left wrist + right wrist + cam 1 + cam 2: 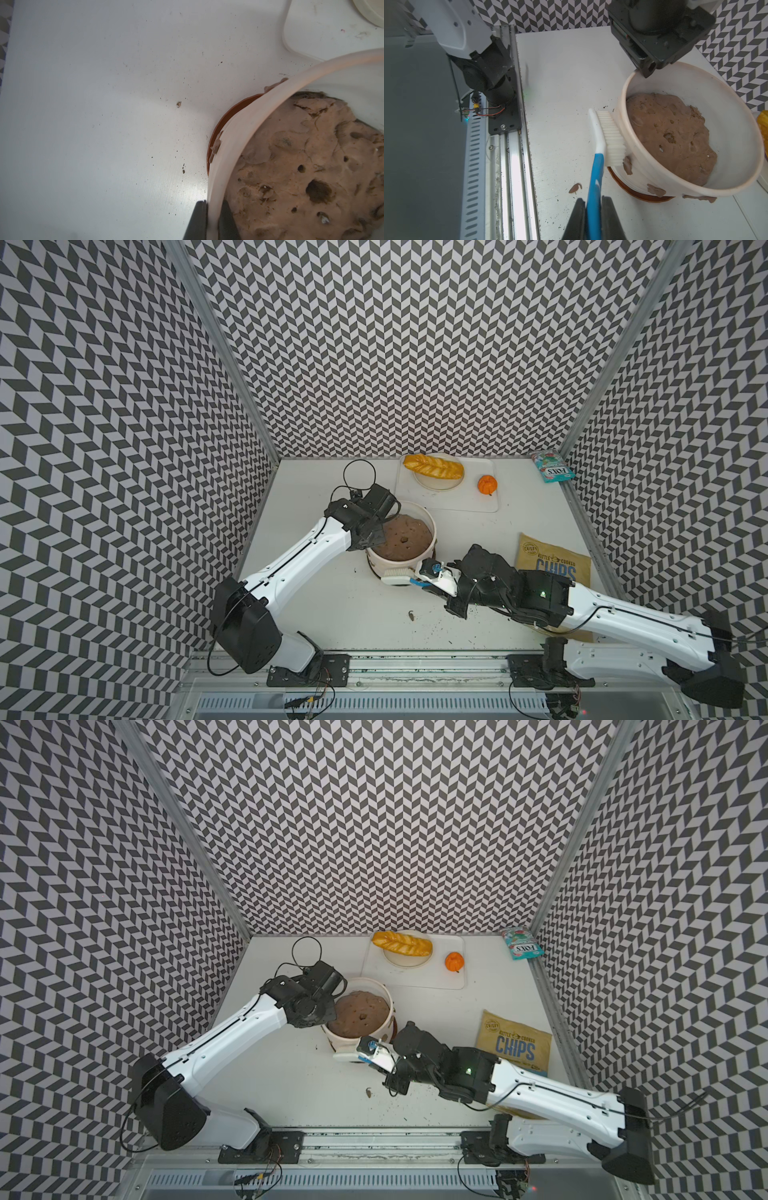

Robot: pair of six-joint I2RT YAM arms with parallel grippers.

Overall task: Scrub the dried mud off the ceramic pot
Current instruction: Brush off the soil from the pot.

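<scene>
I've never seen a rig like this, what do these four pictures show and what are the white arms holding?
These are two robot arms at a table, each ending in a two-finger gripper. Two pictures look down from overhead; two come from cameras on the wrists. The left gripper pinches the pot by its rim. The right gripper holds a brush, bristles against its outer wall, beside mud patches. Nearby lie a chips bag, a sweets packet, and a board with bread on a plate and an orange fruit.
</scene>
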